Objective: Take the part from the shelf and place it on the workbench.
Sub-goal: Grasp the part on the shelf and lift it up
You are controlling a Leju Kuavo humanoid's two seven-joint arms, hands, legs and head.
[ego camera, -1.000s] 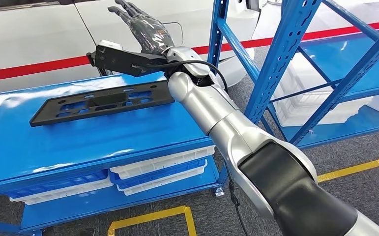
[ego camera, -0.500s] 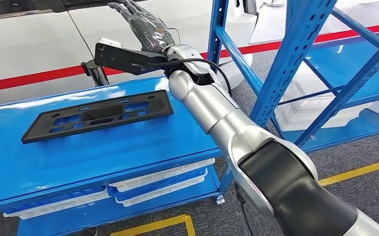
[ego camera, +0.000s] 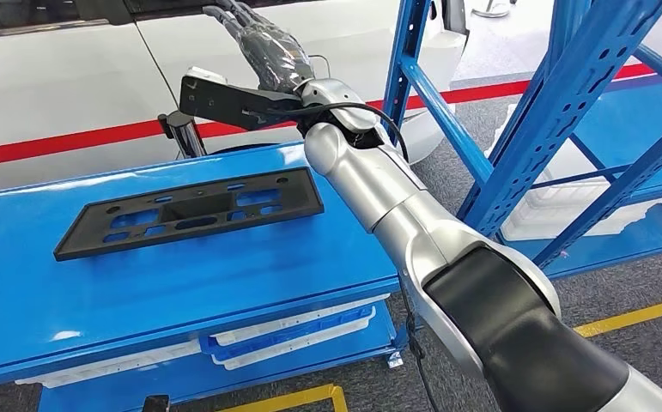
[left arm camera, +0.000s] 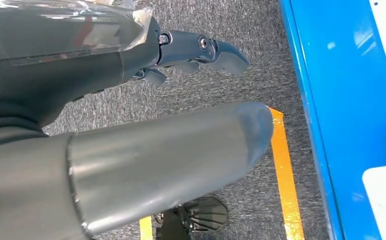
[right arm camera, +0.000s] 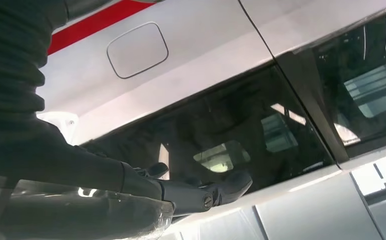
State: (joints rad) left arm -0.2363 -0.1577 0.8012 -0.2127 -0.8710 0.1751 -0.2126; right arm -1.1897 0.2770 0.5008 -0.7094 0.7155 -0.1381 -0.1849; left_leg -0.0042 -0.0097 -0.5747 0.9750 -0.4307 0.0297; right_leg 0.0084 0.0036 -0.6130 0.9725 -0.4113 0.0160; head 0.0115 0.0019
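No legible text, label, brand, number or sign appears in any view. The black part (ego camera: 191, 212) on the blue tabletop (ego camera: 181, 275) carries no readable marking, and neither does the white car body (right arm camera: 190, 65) with its red stripe (ego camera: 69, 142). The yellow lines (ego camera: 628, 315) on the floor are plain tape without lettering.

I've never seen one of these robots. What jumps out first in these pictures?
The big silver right arm sweeps up through the head view, its dark right hand raised, fingers spread, before a white car. Below it, a long black plastic part lies flat on the glossy blue workbench, with tall blue shelving to the right.
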